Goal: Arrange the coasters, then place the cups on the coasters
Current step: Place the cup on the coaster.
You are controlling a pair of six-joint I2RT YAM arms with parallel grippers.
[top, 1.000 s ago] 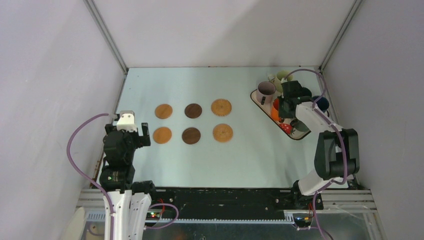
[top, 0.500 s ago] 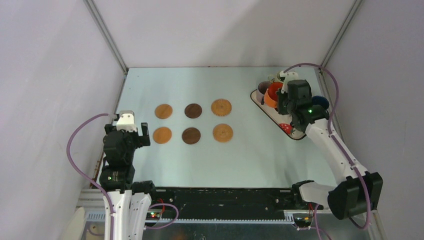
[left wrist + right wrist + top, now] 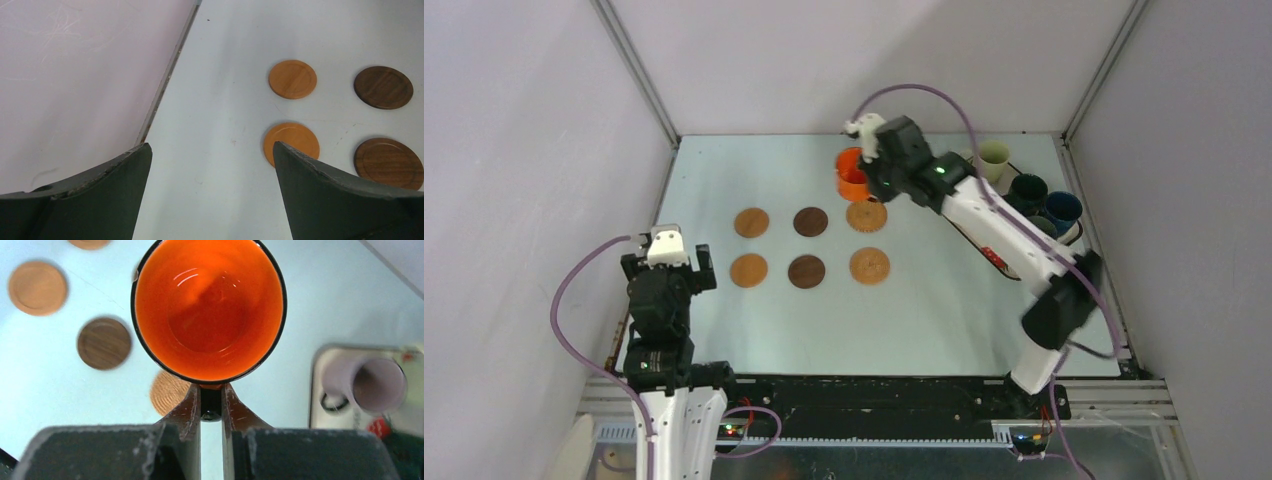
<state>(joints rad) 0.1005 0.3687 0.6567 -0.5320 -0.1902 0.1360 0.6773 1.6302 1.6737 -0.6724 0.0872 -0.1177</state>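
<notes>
You have the right gripper (image 3: 211, 401) closed on the handle of the orange cup (image 3: 207, 310). It holds the cup with the mouth up, above the table and to the left of the tray (image 3: 325, 357), near the tan coaster (image 3: 866, 215) in the far row that lies closest to the tray. The six coasters (image 3: 810, 221) lie flat in two rows of three, left of the tray. At the tray's far and right side stand the pale green cup (image 3: 993, 155), a dark green cup (image 3: 1028, 188) and the navy cup (image 3: 1064, 207). The mauve cup (image 3: 372, 385) is in the tray's left end. Your left gripper (image 3: 210, 150) hangs far left of the tray, beyond the coasters, with its jaws wide apart.
</notes>
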